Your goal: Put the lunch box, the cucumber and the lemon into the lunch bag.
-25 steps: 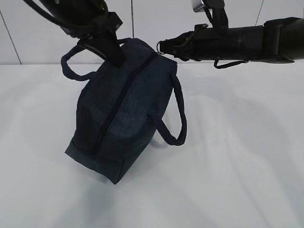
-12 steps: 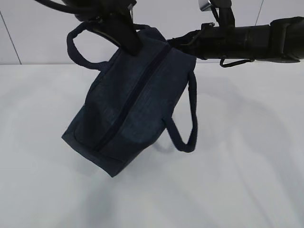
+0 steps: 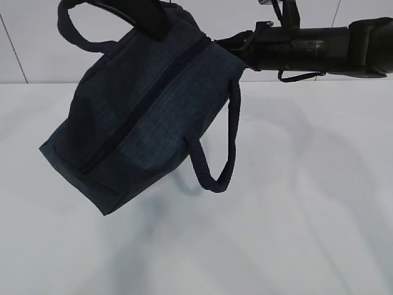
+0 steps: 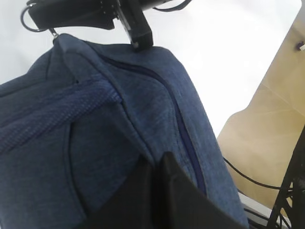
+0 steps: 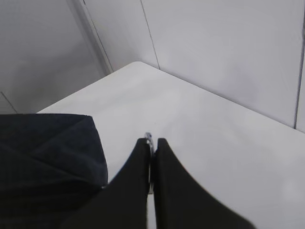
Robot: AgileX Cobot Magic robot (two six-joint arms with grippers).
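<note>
Navy lunch bag hangs tilted above your white worktop, carried between both arms.
Your left gripper has its fingers pressed together on the bag's fabric near the closed zipper; your right gripper has its fingers clamped on the silver ring pull at the bag's far end; one loop handle dangles free below.

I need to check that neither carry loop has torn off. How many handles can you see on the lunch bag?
2. One handle loops up at the upper left of the lunch bag, beside the left gripper. The other handle hangs loose off its right side. None seems hidden.
</note>
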